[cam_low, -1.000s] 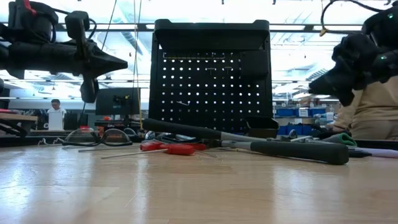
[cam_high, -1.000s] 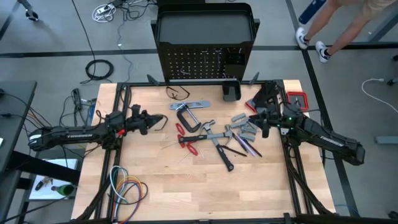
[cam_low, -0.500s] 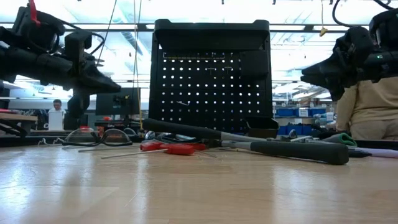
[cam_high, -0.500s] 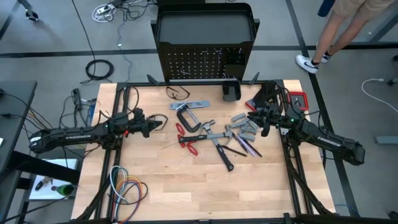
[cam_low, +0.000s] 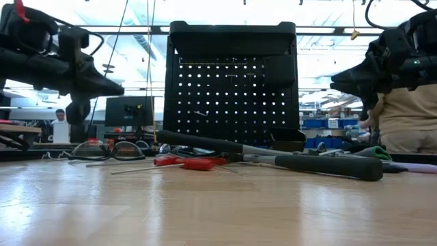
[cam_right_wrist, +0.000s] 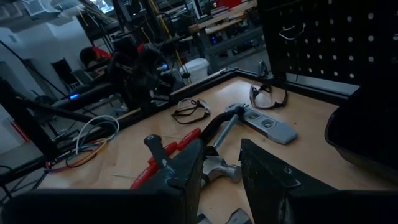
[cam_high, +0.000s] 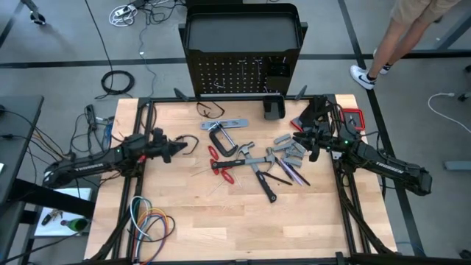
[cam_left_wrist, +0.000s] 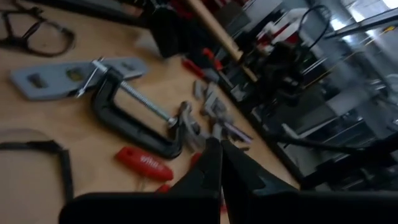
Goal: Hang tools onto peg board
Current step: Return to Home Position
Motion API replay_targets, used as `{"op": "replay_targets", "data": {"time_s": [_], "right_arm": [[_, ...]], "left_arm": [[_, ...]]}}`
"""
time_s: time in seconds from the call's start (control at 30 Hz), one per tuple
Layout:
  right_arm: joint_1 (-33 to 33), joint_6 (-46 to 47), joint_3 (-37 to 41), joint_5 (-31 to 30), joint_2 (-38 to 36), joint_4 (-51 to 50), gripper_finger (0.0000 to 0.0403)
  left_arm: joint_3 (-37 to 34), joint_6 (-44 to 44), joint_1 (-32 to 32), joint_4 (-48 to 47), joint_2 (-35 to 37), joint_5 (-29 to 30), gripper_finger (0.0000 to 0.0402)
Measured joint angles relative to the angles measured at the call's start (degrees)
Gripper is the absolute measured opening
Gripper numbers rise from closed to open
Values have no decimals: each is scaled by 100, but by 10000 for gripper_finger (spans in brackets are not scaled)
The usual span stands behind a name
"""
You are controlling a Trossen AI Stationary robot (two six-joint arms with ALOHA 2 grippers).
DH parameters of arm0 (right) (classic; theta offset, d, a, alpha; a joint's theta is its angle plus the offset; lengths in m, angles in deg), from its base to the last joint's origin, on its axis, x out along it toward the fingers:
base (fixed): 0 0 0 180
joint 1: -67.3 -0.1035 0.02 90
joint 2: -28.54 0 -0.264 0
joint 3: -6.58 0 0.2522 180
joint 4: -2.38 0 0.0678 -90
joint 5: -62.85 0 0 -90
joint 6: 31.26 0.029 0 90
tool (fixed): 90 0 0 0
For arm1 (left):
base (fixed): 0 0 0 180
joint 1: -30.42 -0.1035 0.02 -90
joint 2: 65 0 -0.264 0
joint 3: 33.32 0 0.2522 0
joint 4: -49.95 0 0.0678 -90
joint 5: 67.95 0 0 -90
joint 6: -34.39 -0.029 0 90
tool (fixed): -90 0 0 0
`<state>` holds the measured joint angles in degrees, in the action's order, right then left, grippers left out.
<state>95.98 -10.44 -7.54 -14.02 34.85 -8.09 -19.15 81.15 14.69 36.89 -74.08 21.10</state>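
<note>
The tools lie in a loose heap mid-table: silver level (cam_high: 223,124), black C-clamp (cam_high: 220,138), red-handled hex keys (cam_high: 218,160), hammers (cam_high: 255,160), grey blocks (cam_high: 288,150) and dark screwdrivers (cam_high: 288,174). The peg board (cam_high: 243,73) stands upright at the far edge, on its black stand. My left gripper (cam_high: 193,140) hovers shut, left of the C-clamp and above the table, holding nothing (cam_left_wrist: 219,155). My right gripper (cam_high: 299,136) hovers open at the heap's right, by the grey blocks, with nothing between its fingers (cam_right_wrist: 221,168).
Safety glasses (cam_high: 210,110) and a small black box (cam_high: 274,107) lie near the peg board. Coiled coloured cables (cam_high: 151,221) sit at the near left corner. A red-rimmed thing (cam_high: 353,118) is at the far right. A person (cam_high: 401,33) walks beyond the table's far right.
My left gripper has drawn back a little toward the table's left edge and sunk slightly, staying shut. My right gripper has tipped up from a downward slant to about level, staying in place. The tools lie where they were.
</note>
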Motion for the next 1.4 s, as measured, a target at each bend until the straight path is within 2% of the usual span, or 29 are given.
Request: {"op": "replay_targets", "data": {"time_s": [0.37, 0.57, 0.83, 1.23, 1.4], "right_arm": [[0, 0, 0, 0, 0, 4, 115], [0, 0, 0, 0, 11, 5, 115], [-76, 0, 0, 0, 7, 58, 116], [-987, 0, 0, 0, -131, 96, 115], [-1537, 0, 0, 0, -368, 93, 116]], "left_arm": [[-2, 2, 2, 22, 913, 4, 8], [-2, 0, 107, 646, 913, 5, 8], [-2, 0, 490, 1006, 908, 7, 8], [-2, 1, 1429, 1026, 908, 4, 8], [-2, 0, 1563, 1024, 908, 4, 8]]}}
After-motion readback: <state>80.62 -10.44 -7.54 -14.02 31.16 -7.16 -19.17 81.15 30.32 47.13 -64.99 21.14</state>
